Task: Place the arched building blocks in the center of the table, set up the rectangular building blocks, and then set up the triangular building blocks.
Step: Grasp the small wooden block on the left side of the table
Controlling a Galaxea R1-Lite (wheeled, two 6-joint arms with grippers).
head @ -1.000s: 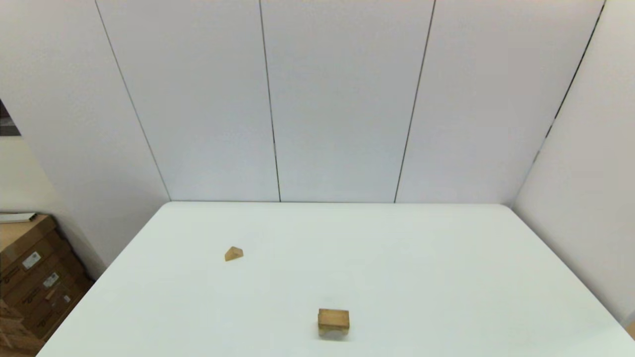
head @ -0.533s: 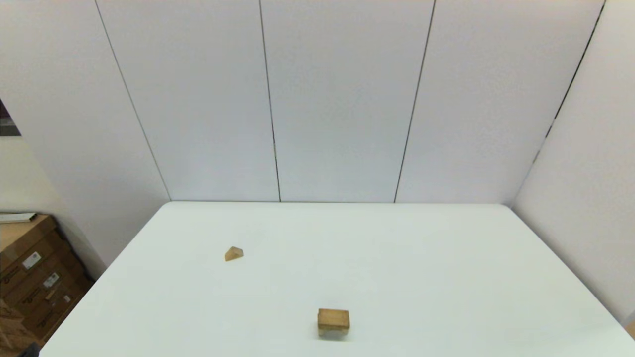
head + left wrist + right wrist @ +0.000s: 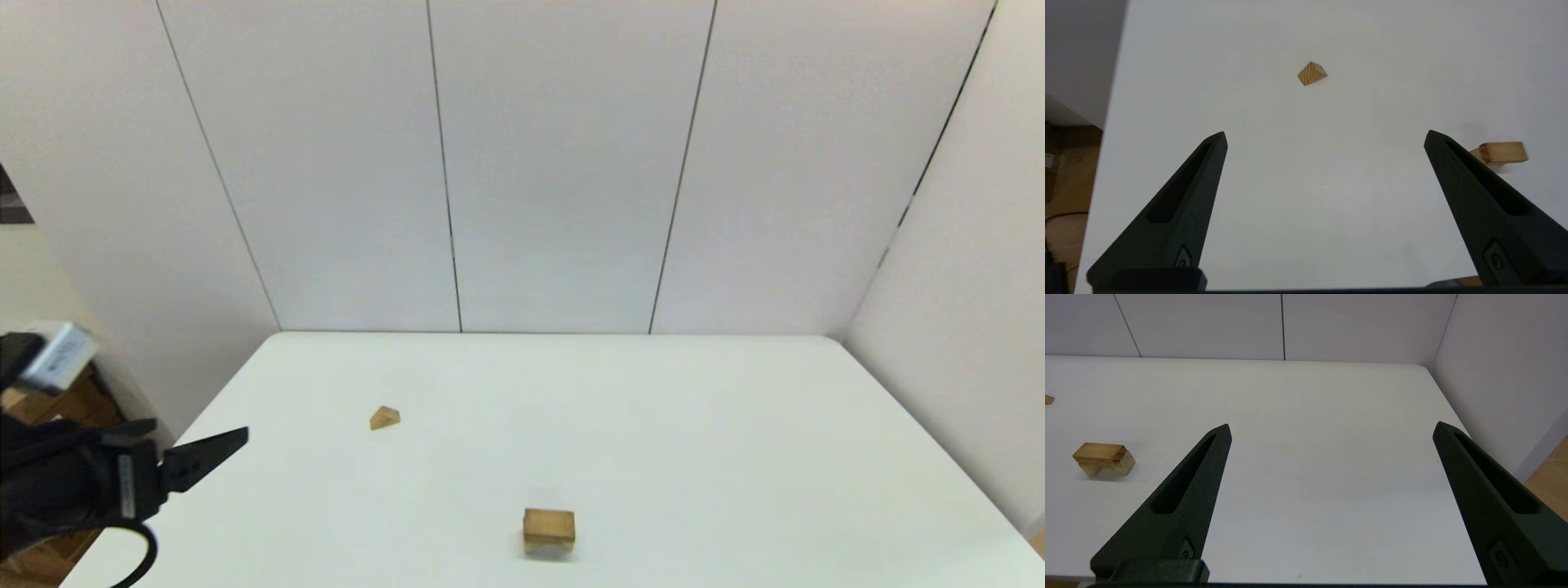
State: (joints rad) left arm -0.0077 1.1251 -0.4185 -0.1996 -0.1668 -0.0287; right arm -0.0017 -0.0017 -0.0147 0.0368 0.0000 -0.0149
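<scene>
Wedge (image 3: 1312, 73) well beyond spread left fingers (image 3: 1180, 208) — untouched.

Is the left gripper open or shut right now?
Open. In its wrist view the left gripper has its two black fingers spread wide, only bare table between them, holding nothing; the triangular block lies beyond.

I see white wall panels (image 3: 563, 163) behind the table (image 3: 735, 457), divided by thin dark vertical seams. A second white wall (image 3: 963, 327) meets them at an angle on the right, so the table sits in a corner. At far left, beyond the panels, I see stacked cardboard boxes (image 3: 73, 404) partly hidden. A strip of wood-toned floor (image 3: 1549, 473) shows past the table's right edge. Light is even and soft, with faint shadows.
</scene>
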